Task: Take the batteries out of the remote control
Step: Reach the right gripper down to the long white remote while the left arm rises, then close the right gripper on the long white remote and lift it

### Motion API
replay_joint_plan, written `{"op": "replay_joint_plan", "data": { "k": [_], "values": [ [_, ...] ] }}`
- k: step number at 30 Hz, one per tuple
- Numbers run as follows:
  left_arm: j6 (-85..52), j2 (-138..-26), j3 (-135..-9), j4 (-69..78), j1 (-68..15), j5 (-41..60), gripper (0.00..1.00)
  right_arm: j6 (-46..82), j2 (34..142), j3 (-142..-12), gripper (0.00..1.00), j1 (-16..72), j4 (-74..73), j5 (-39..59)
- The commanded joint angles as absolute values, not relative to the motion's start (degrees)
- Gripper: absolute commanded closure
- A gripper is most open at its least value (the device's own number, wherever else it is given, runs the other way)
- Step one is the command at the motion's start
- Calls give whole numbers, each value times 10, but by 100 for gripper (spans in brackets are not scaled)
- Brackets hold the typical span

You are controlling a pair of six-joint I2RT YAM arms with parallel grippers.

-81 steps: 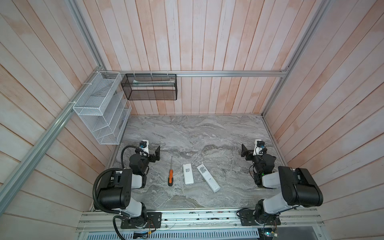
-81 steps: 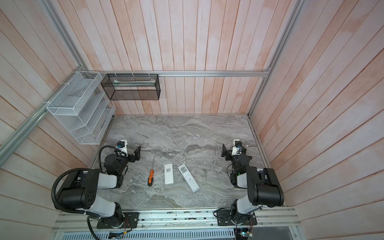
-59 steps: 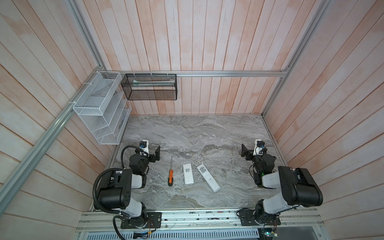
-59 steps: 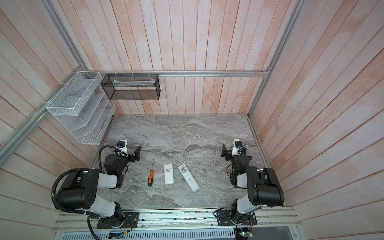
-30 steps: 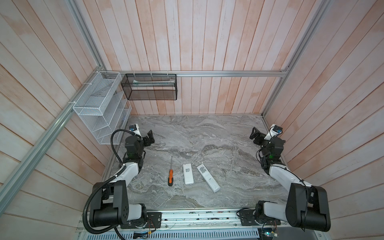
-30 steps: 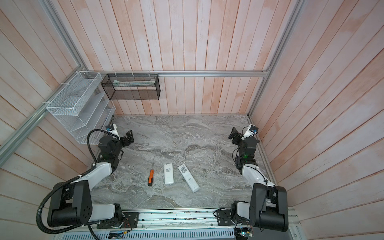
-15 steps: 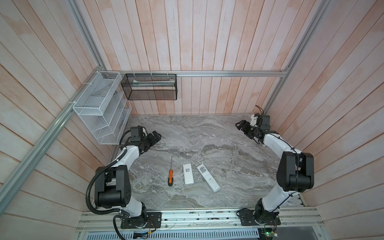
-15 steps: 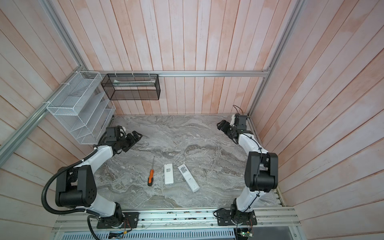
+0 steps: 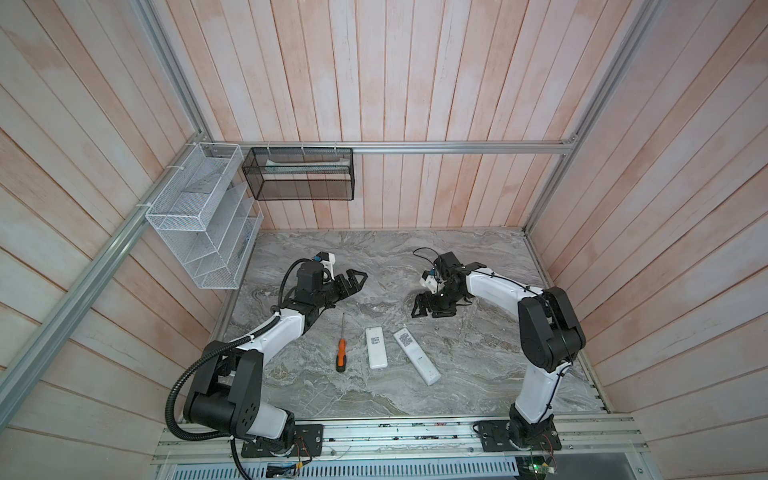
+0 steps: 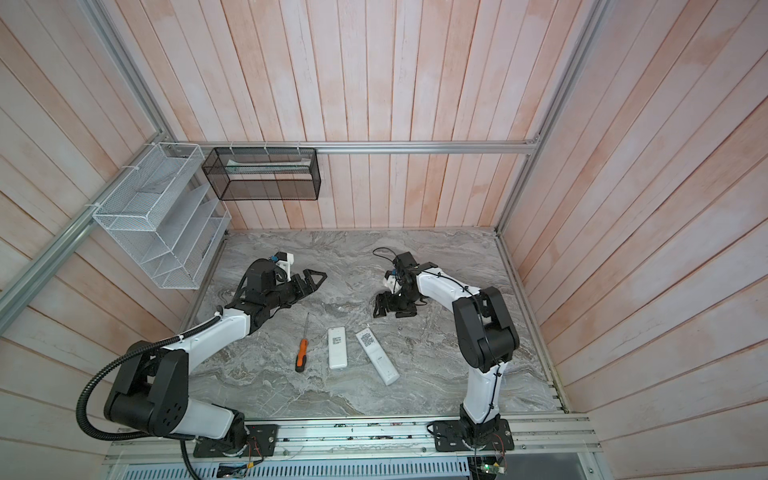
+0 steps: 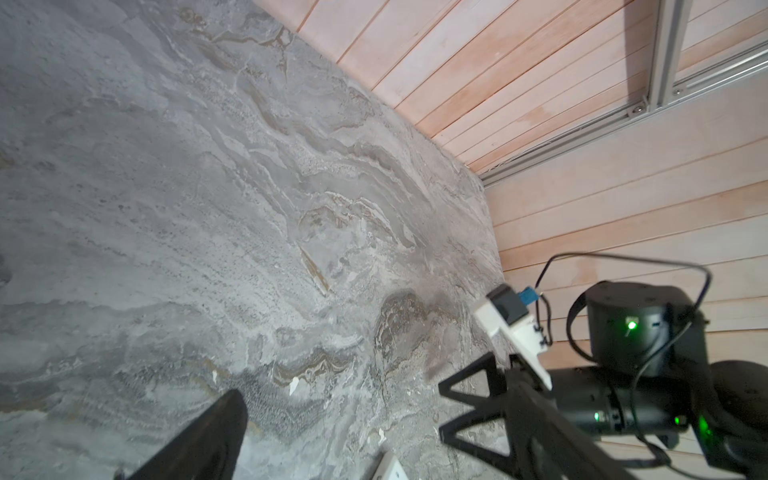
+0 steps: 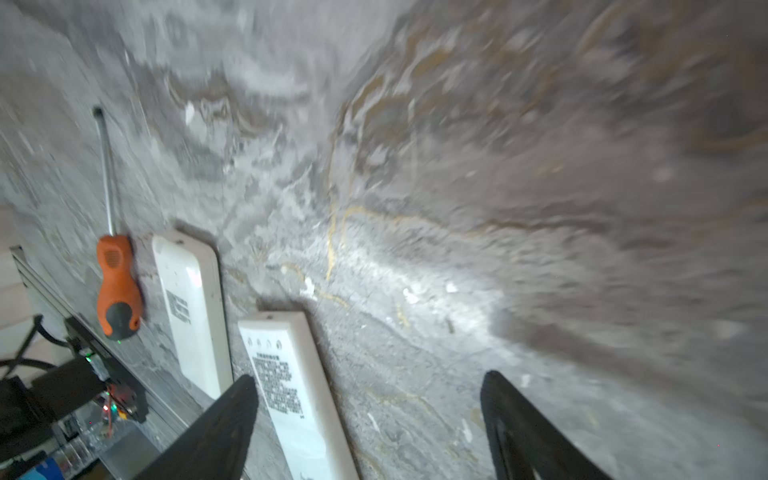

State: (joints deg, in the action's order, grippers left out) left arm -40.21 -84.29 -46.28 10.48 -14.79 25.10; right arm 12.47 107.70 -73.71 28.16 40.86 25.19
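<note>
Two white remotes lie back-up near the front middle of the grey marbled tabletop (image 9: 478, 365). The short remote (image 9: 376, 347) lies almost straight, and the long remote (image 9: 417, 356) lies just to its right at a slant, close by but not touching it. An orange-handled screwdriver (image 9: 341, 351) lies just left of the short remote, its shaft pointing toward the back wall. The batteries cannot be seen in any view, and both remotes show only their labelled backs.

The left tool (image 9: 358, 282) hovers over bare tabletop behind the screwdriver. Its jaws are spread wide and hold nothing. The right tool (image 9: 427, 311) points down at the tabletop just behind the far end of the long remote. In the right wrist view its two dark fingers (image 12: 224, 424) stand well apart with tabletop and part of the long remote showing between them, so it is released and empty. The picture there is blurred.
</note>
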Motion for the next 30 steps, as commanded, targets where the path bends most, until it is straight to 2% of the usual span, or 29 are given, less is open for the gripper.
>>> {"op": "replay_joint_plan", "data": {
  "k": [1, 10, 18, 30],
  "values": [
    [-396, -836, -475, 103, -148, 247, 0, 85, 1052, -714, 15, 327, 448, 235],
    [-406, -814, -488, 12, -143, 223, 0, 75, 1054, -708, 17, 372, 453, 223],
    [-408, -775, -461, -23, -140, 208, 0, 91, 1077, -714, 19, 429, 472, 150],
    [-407, -711, -441, -85, -131, 182, 0, 147, 1071, -653, 31, 466, 447, 76]
  ]
}}
